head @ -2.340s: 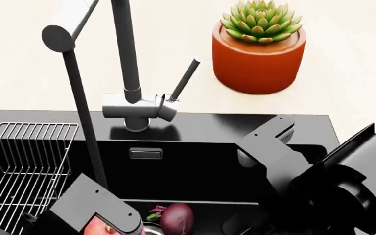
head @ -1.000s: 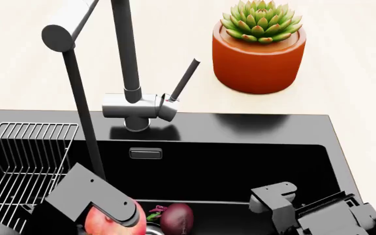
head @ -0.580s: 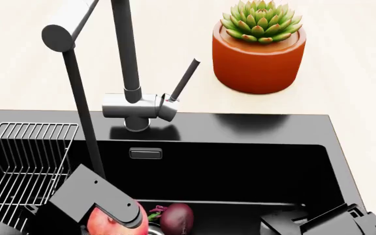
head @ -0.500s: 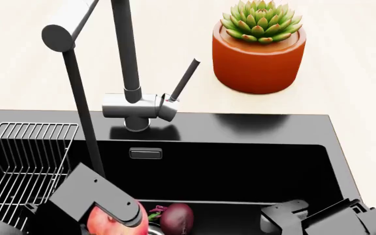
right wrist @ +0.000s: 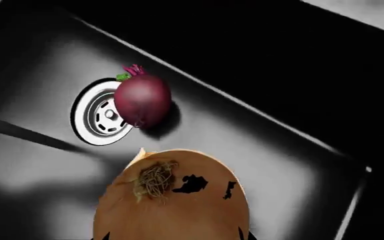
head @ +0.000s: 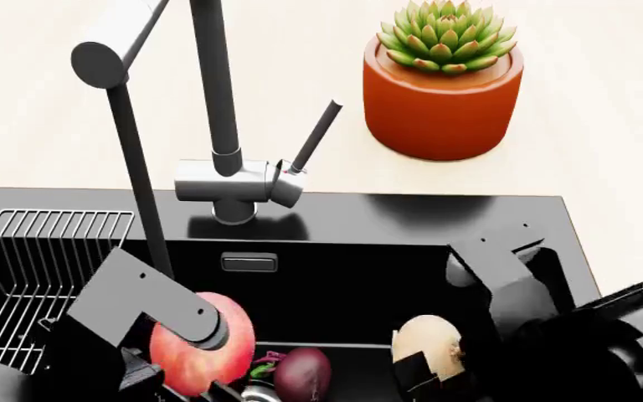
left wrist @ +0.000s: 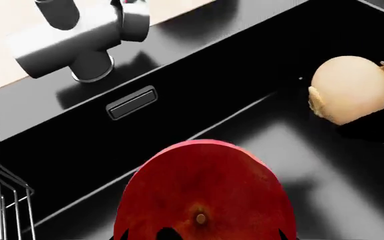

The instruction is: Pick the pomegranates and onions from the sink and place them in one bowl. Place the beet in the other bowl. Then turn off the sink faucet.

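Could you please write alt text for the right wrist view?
An onion fills the lower foreground, close to the camera and above the black sink floor. Beyond it, a beet lies on the floor at the edge of the steel drain strainer.

Two arms are finished in matte black: the left arm [head: 148,297] and the right arm [head: 517,285] have the same build.

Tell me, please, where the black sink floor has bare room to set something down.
Bare floor lies right of the dark purple beet, toward the black sink's far wall. It is crowded at the steel drain strainer, where the beet sits against the rim. The wire rack fills the left end.
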You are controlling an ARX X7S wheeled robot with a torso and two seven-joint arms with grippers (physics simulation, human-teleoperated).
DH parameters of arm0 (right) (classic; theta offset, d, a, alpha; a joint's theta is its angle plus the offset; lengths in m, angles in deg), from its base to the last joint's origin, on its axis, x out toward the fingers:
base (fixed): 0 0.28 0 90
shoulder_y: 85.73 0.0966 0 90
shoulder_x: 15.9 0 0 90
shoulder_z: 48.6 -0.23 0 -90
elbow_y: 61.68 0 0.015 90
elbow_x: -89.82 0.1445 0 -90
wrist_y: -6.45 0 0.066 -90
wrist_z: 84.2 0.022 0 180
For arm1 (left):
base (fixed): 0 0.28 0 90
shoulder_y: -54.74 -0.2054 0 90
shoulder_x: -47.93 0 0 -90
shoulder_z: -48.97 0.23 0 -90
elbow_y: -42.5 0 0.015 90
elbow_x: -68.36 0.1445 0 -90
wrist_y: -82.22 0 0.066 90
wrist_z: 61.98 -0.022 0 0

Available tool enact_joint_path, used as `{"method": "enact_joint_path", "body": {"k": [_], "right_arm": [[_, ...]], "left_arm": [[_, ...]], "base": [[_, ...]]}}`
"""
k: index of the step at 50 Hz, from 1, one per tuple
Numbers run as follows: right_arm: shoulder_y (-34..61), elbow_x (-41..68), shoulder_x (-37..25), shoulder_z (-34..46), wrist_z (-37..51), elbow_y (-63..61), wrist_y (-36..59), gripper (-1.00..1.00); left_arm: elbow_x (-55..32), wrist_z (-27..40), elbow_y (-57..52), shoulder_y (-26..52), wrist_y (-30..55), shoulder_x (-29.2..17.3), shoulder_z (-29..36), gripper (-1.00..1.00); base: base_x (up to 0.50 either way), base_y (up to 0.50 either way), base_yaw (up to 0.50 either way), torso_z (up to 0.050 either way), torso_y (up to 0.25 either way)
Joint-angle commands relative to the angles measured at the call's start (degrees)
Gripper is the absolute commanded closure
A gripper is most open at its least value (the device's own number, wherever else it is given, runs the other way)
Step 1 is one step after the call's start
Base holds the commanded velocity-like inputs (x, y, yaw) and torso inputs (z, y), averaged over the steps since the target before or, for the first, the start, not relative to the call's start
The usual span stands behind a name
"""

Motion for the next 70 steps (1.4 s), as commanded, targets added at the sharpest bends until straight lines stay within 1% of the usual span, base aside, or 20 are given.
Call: {"method": "enact_joint_path", "body": {"k": [1,2,5,6,10,13,14,16,20,23,25,28,34,38,43,45,47,48,64,70], "right_arm": [[-15.5,13.7,-17.5,-22.1,31.3,-38.5,-19.1,1.00],[-16.4,13.4,-17.7,-22.2,31.8,-39.3,-20.0,1.00],[-21.7,12.4,-19.1,-22.8,35.4,-43.3,-24.1,1.00],[-22.8,12.3,-19.7,-23.1,36.7,-44.4,-24.9,1.00],[-25.0,10.5,-21.6,-23.2,41.5,-49.8,-26.0,1.00],[-25.9,9.5,-22.4,-23.3,43.9,-52.8,-26.5,1.00],[-26.7,8.5,-22.9,-23.7,45.3,-54.2,-27.7,1.00],[-28.8,7.5,-23.7,-24.9,46.8,-55.6,-30.9,1.00],[-29.3,7.7,-24.7,-24.8,50.4,-59.1,-30.1,1.00],[-29.5,7.8,-24.9,-24.8,52.2,-60.4,-29.7,1.00],[-30.8,7.5,-25.4,-25.3,52.8,-61.1,-31.4,1.00],[-34.0,5.4,-26.0,-26.0,53.1,-61.3,-35.2,1.00],[-35.8,3.8,-27.3,-26.8,54.8,-63.7,-37.4,1.00],[-36.9,2.8,-26.9,-26.2,54.1,-63.4,-37.9,1.00],[-36.9,3.0,-26.7,-26.0,54.1,-63.2,-37.6,1.00],[-37.1,3.1,-26.8,-26.2,54.3,-63.4,-37.9,1.00],[-38.0,2.4,-26.9,-26.5,54.2,-63.3,-39.3,1.00],[-39.5,1.7,-27.2,-27.3,54.6,-63.5,-41.8,1.00],[-39.7,3.1,-27.9,-27.3,55.1,-64.1,-41.1,1.00],[-41.1,3.4,-28.4,-27.7,55.5,-64.6,-42.9,1.00]], "left_arm": [[12.1,-13.6,-4.2,-3.9,-11.8,-3.4,-2.6,1.00],[12.4,-13.5,-4.5,-4.2,-12.0,-3.2,-2.4,1.00],[13.7,-15.1,-6.2,-6.1,-14.3,-5.6,-3.5,1.00],[13.5,-14.5,-6.3,-6.4,-14.6,-5.6,-3.7,1.00],[14.6,-14.8,-7.6,-7.3,-16.0,-7.5,-4.7,1.00],[18.2,-13.3,-9.3,-8.7,-18.2,-7.7,-4.7,1.00],[16.8,-12.5,-8.7,-9.9,-19.2,-8.2,-6.0,1.00],[18.4,-12.7,-8.6,-10.9,-20.6,-9.1,-6.5,1.00],[19.3,-12.4,-9.3,-12.5,-23.3,-10.5,-8.2,1.00],[17.0,-11.1,-10.6,-13.9,-23.8,-11.1,-9.3,1.00],[18.4,-11.4,-10.7,-14.3,-24.6,-11.5,-9.4,1.00],[17.6,-11.4,-11.0,-14.6,-24.8,-12.2,-10.0,1.00],[18.3,-12.3,-11.5,-14.7,-25.1,-12.7,-9.8,1.00],[18.4,-12.2,-11.1,-14.9,-25.4,-12.3,-9.8,1.00],[17.5,-13.1,-11.1,-15.8,-26.5,-14.3,-11.3,1.00],[17.8,-12.8,-11.1,-15.6,-26.4,-14.1,-11.2,1.00],[17.6,-12.3,-11.1,-15.2,-26.2,-13.9,-11.3,1.00],[17.5,-12.2,-11.1,-15.2,-26.2,-13.9,-11.4,1.00],[16.7,-11.7,-12.3,-15.1,-26.6,-14.9,-12.3,1.00],[16.6,-12.1,-12.3,-15.8,-27.3,-15.5,-12.9,1.00]], "base": [[0.00,0.00,0.00,0.000,0.000],[0.00,0.00,0.00,0.000,0.000],[0.00,0.00,0.00,0.000,0.000],[0.00,0.00,0.00,0.000,0.000],[0.00,0.00,0.00,0.000,0.000],[0.00,0.00,0.00,0.005,0.000],[0.00,0.00,0.00,0.000,0.000],[0.00,0.00,0.00,0.000,0.000],[0.00,0.00,0.00,0.000,0.003],[0.00,0.00,0.00,0.000,0.000],[0.00,0.00,0.00,0.000,0.000],[0.00,0.00,0.00,0.000,0.000],[0.00,0.00,0.00,0.000,0.000],[0.00,0.00,0.00,0.000,0.000],[0.00,0.00,0.00,0.000,0.002],[0.00,0.00,0.00,0.000,0.000],[-0.02,0.07,0.00,0.000,0.000],[-0.06,0.16,0.00,0.000,0.000],[-0.08,0.26,0.00,0.000,0.000],[-0.04,0.42,0.00,0.000,0.002]]}}
